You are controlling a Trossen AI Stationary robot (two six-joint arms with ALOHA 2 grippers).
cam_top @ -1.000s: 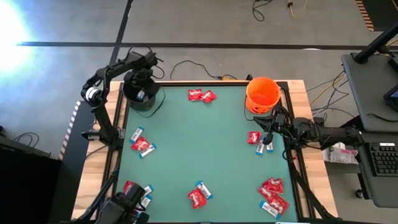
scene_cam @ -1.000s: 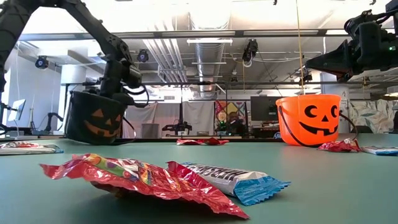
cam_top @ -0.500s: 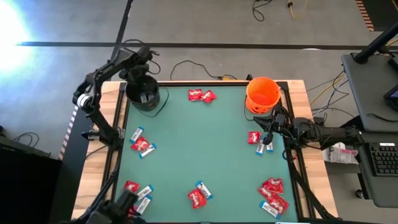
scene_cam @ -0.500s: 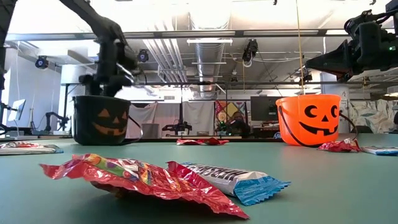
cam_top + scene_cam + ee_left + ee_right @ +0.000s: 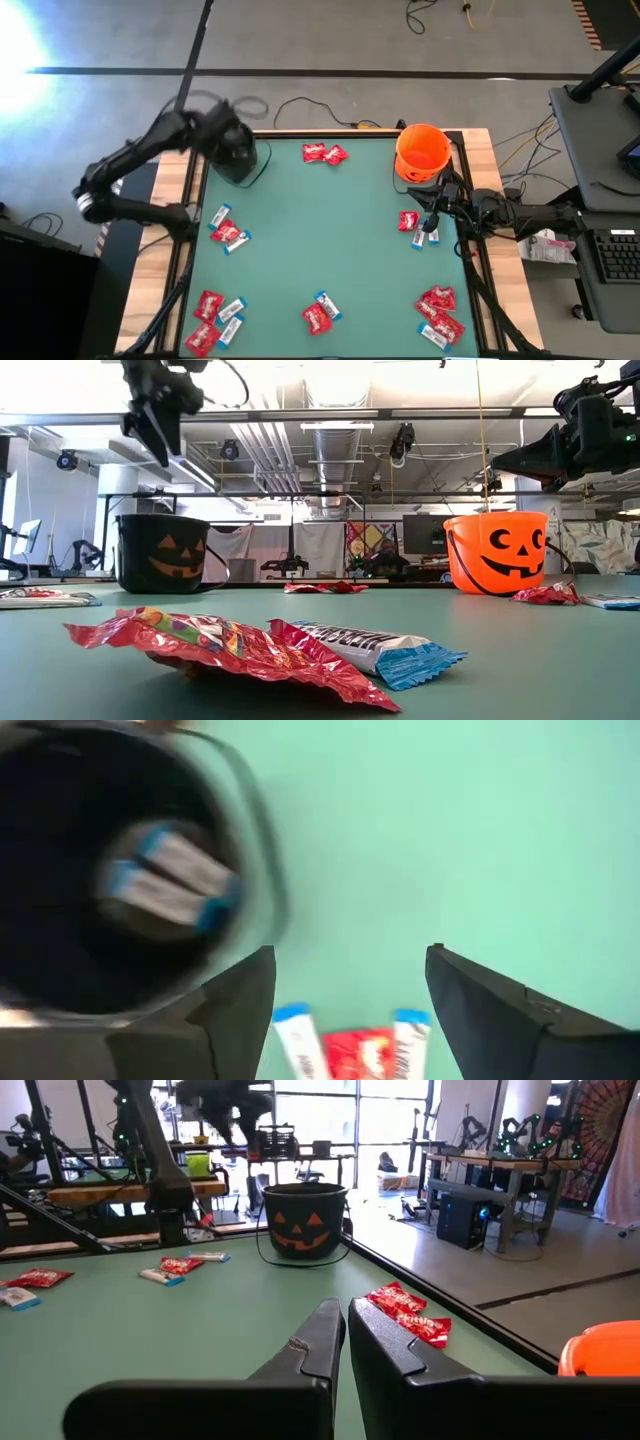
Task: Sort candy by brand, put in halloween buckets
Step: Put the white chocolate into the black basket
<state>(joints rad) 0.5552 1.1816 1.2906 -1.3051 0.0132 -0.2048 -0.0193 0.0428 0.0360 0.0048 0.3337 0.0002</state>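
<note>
We are looking at candy scattered in small clusters over the smooth green worktop [image 5: 320, 240]: shiny, crinkled red packets [image 5: 324, 153] and slimmer white bars with blue ends. A red packet [image 5: 230, 650] and a white-and-blue bar [image 5: 375, 650] are lying overlapped close to the low camera, their foil creased and glossy. Other clusters are sitting near the left edge [image 5: 228, 234], at the near left corner [image 5: 213, 317], at the near middle [image 5: 320, 314] and at the near right corner [image 5: 438, 312].

The black bucket [image 5: 235, 158] — round, with an orange pumpkin face — is standing at the far left corner, and two white-and-blue bars [image 5: 165, 885] are lying inside it on its dark bottom. The orange bucket [image 5: 422, 153], a bright plastic pail with a black face and thin handle, is standing at the far right corner.

We are seeing the left gripper [image 5: 155, 410] hanging high above the black bucket, its fingers [image 5: 235, 1015] spread wide and holding nothing. The right gripper [image 5: 432, 222] is waiting raised beside the orange bucket, over a small candy cluster [image 5: 412, 224], its fingers [image 5: 320, 1342] pressed together with nothing between them.
</note>
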